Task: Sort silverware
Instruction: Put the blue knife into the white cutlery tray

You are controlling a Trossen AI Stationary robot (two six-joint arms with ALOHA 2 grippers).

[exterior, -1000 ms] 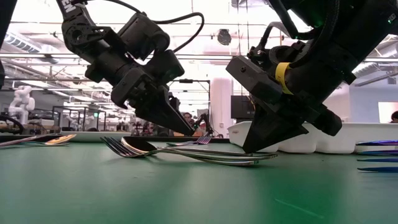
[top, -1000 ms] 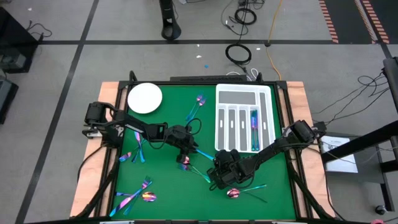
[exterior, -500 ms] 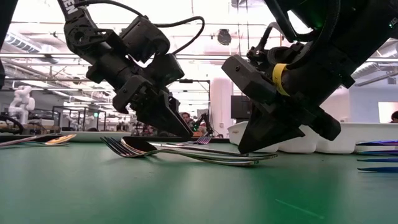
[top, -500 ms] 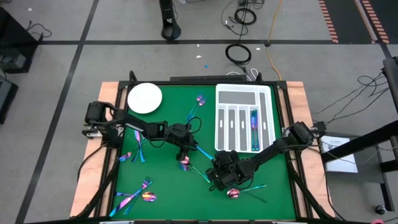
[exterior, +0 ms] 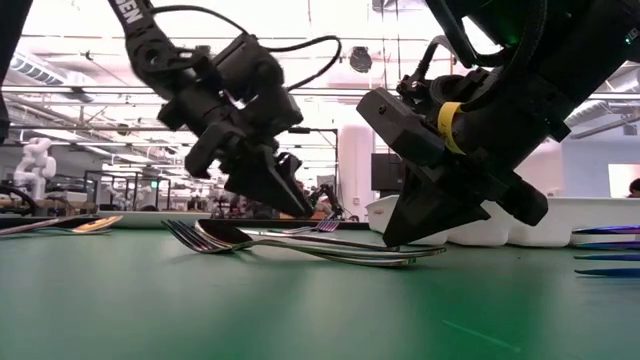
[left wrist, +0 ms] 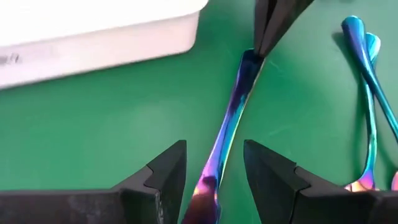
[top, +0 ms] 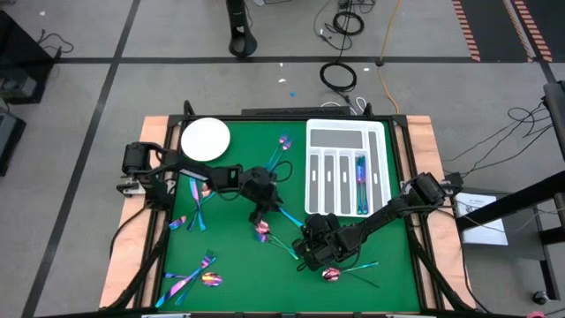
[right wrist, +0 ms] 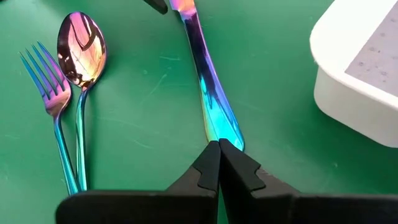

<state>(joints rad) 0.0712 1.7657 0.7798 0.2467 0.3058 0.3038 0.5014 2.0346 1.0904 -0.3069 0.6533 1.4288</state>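
Iridescent silverware [top: 196, 281] lies flat and scattered over the green mat (pink, purple, teal tints). One piece, perhaps two, rests in the tray.

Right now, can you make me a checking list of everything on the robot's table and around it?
Surface: green mat on a wood-edged table.
Job's things: iridescent silverware scattered on the mat; a knife lies between both grippers; a spoon and fork lie side by side; some pieces already in the white compartmented tray.
Clutter: round white plate at the far left corner.
Grippers: left gripper open, straddling one end of the knife; right gripper shut, its tip at the knife's other end.
Cables: a coil and loose wires on the floor beyond the table.
Surroundings: grey floor; a bright lab room behind.
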